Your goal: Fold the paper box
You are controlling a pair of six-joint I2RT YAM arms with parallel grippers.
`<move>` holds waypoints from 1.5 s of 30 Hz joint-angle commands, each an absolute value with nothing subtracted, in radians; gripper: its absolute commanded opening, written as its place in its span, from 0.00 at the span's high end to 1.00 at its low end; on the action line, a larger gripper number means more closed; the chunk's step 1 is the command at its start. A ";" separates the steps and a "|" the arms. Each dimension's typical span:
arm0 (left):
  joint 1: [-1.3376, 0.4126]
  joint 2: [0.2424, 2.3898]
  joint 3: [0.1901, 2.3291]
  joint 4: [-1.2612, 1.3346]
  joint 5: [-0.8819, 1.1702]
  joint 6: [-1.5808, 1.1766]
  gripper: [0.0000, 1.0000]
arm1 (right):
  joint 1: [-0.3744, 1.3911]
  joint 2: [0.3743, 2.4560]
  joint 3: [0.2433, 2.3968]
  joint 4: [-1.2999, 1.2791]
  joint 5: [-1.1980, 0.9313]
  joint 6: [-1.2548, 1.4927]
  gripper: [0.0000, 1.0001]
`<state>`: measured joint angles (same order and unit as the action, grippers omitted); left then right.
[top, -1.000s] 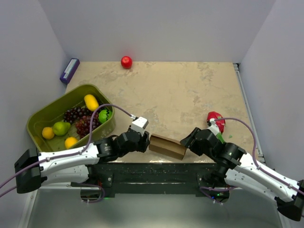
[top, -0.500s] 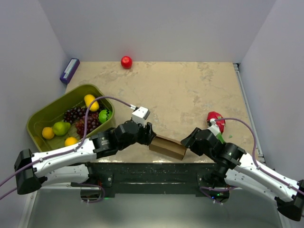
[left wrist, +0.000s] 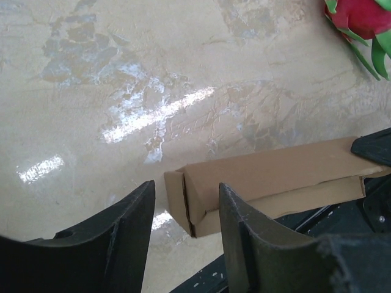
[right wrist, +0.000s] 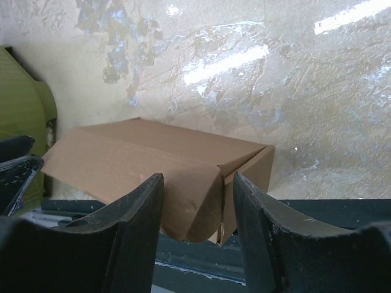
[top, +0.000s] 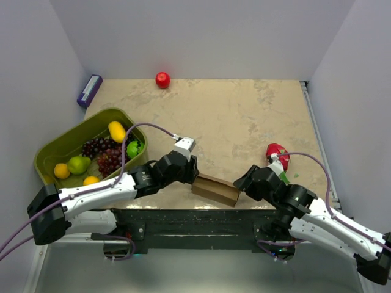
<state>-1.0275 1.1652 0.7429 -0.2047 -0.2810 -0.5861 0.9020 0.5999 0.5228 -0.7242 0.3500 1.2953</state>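
Note:
The paper box (top: pixel 215 188) is a slim open brown cardboard box lying at the table's front edge, between my two grippers. My left gripper (top: pixel 194 177) is open at the box's left end. In the left wrist view the box (left wrist: pixel 269 177) has its end just beyond the gap of that gripper (left wrist: pixel 186 207). My right gripper (top: pixel 240 182) is open at the box's right end. In the right wrist view the box (right wrist: pixel 140 162) shows a rounded end flap hanging between the fingers of that gripper (right wrist: pixel 198 201), with gaps on both sides.
An olive-green basket (top: pixel 52 152) of fruit stands at the left. A red apple (top: pixel 162 79) and a purple object (top: pixel 90 90) lie at the back. A red dragon fruit (top: pixel 277 152) lies right of the box. The dark table edge (top: pixel 195 220) runs just below the box.
My left gripper has shifted a little and risen slightly, staying at the box's left end. The right gripper and the box have hardly moved.

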 commanded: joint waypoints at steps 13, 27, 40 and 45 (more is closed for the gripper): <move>-1.023 1.132 0.548 -0.112 -0.229 -0.661 0.52 | 0.902 0.591 0.525 -0.752 0.399 1.312 0.39; -1.023 1.134 0.439 -0.035 -0.199 -0.693 0.58 | 0.902 0.466 0.592 -0.920 0.318 1.301 0.29; -1.023 1.131 0.431 -0.021 -0.187 -0.696 0.62 | 0.902 0.383 0.555 -0.956 0.238 1.299 0.36; -1.023 1.131 0.430 -0.021 -0.189 -0.695 0.62 | 0.902 0.408 0.558 -0.904 0.249 1.299 0.36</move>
